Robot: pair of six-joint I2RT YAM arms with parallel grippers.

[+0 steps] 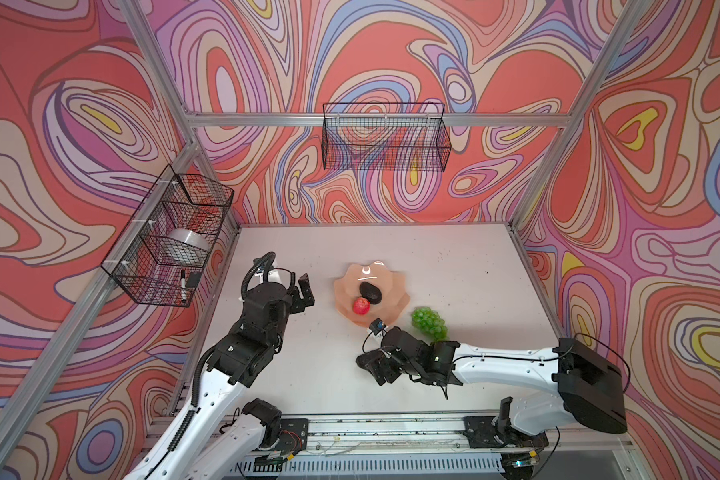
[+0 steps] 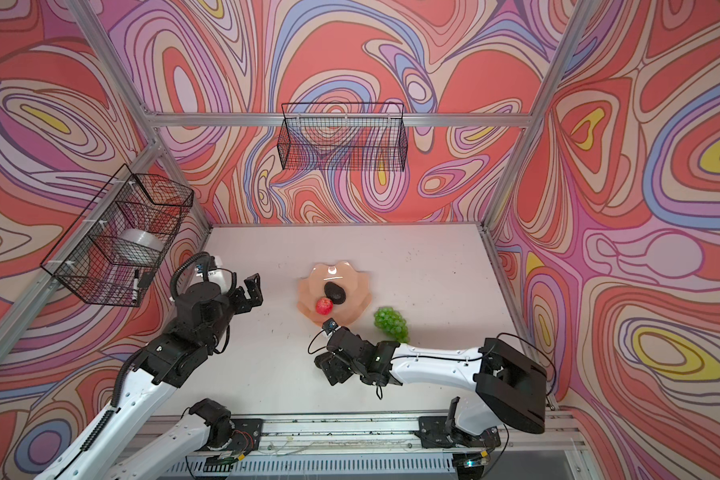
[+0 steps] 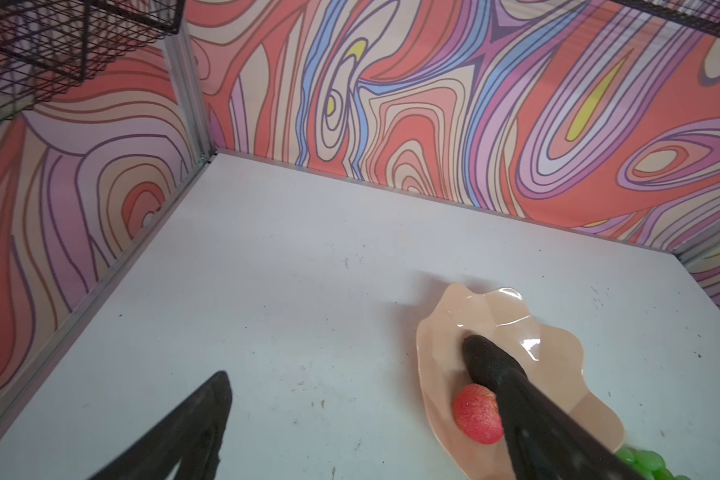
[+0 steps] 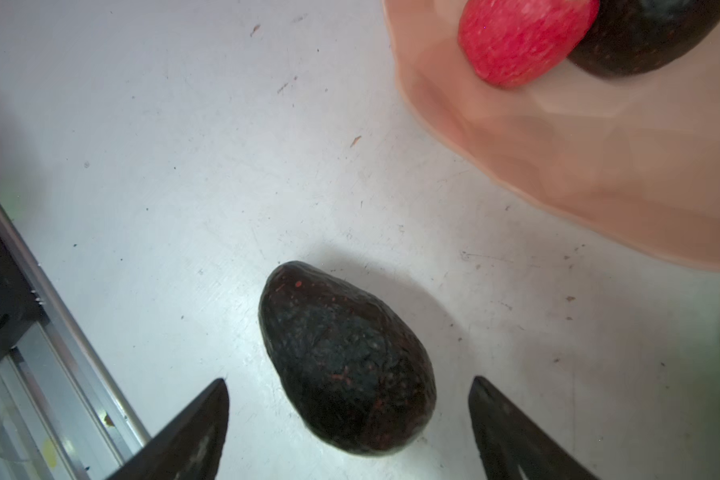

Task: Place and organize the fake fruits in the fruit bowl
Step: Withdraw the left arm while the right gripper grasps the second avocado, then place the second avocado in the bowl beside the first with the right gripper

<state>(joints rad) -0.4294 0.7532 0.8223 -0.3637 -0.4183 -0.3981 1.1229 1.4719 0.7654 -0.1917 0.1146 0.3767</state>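
Fingers (image 4: 192, 432) of the right tool (image 4: 348, 379) sit closest to the right wrist camera. They are spread wide, one on each side of the avocado (image 4: 346, 361), and we see bench (image 4: 163, 166) showing in the gap on both sides. The tool is open and grips nothing.

Key relation: the avocado lies on its side on the bench, directly ahead of the tool. Its long axis runs roughly along the fingers, slightly skewed. The broad end is between the fingertips and the narrow end points away from the wrist. We judge that a short advance and a closing stroke across the short axis would seat it.

The bowl (image 4: 599, 166) lies beyond the avocado and off to one side, apart from it. It already holds the apple (image 4: 520, 37), which touches the second avocado (image 4: 649, 37).

In both top views the right tool (image 1: 373, 368) sits at lower centre, just below the bowl (image 1: 391, 286), and its body covers almost all of the avocado. Only the wrist view shows the fit.

The top views alone show the grapes (image 1: 429, 322) clearly, on the bench just off the lower right of the bowl rim.

The left tool (image 1: 304, 293) hangs left of the bowl, well apart, fully open and empty. The right arm is nearer to both loose fruits.
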